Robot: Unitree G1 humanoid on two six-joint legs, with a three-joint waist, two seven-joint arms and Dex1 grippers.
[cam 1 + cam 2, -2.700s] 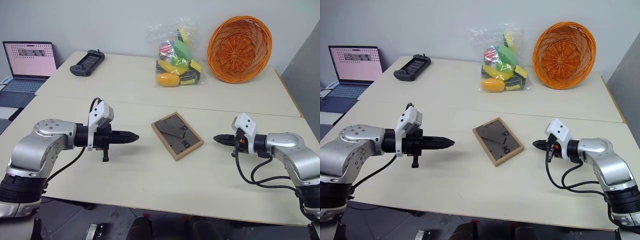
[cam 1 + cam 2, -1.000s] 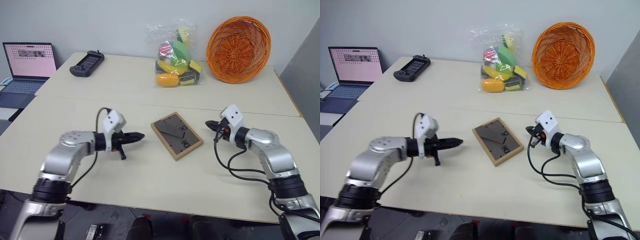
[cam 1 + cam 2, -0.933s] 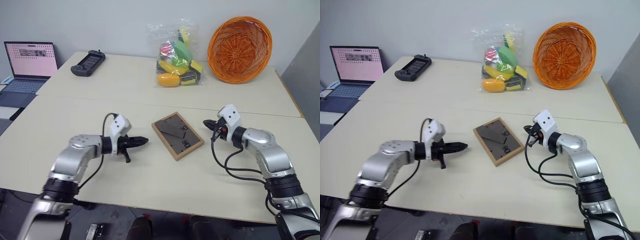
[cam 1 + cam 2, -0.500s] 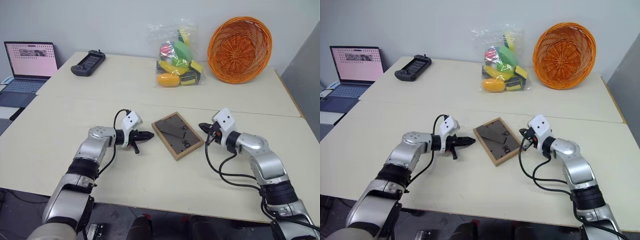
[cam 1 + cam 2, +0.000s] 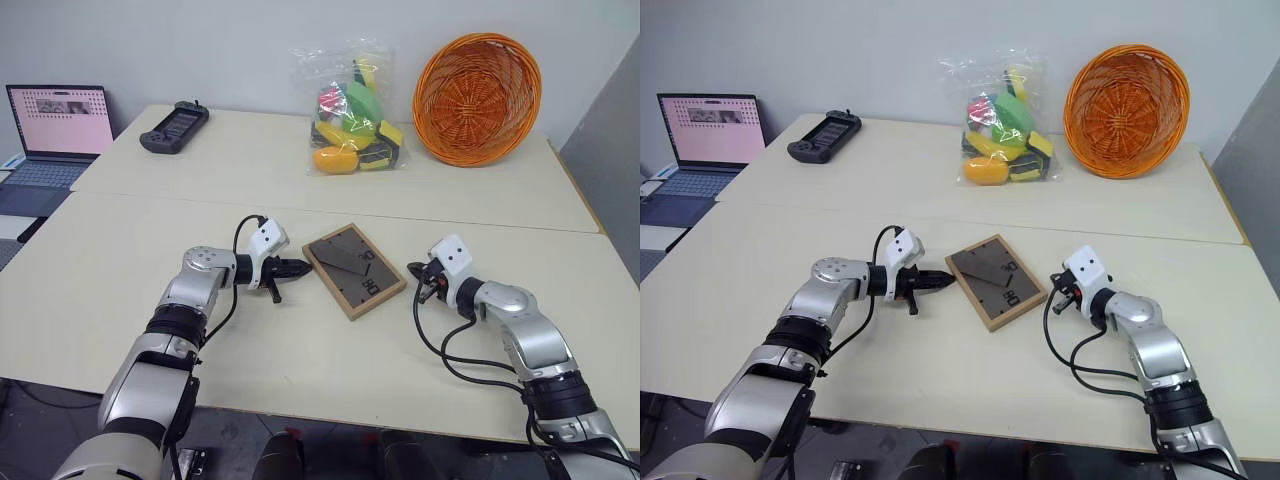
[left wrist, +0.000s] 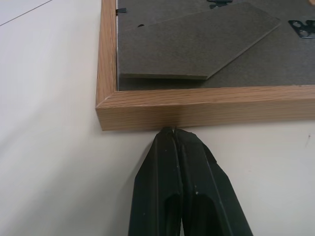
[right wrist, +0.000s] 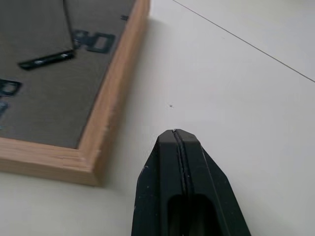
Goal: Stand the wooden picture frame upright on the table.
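Both tools moved in beside the wooden picture frame [image 5: 354,270].

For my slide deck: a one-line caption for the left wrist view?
Shut black left gripper tips meet the light-wood picture frame's edge, lying back-up on the cream table.

Both arms are brushed silver metal with rounded joint housings and black bands at the elbows; small screws dot the left arm [image 5: 190,290] shoulder-side housing. Each wrist carries a white angular camera block, with a black cable looping from it back along the forearm (longer, sagging loop on the right arm [image 5: 525,335]). Left gripper [image 6: 173,131] and right gripper [image 7: 175,132] are matte black, tapered fingers with a seam down the middle.
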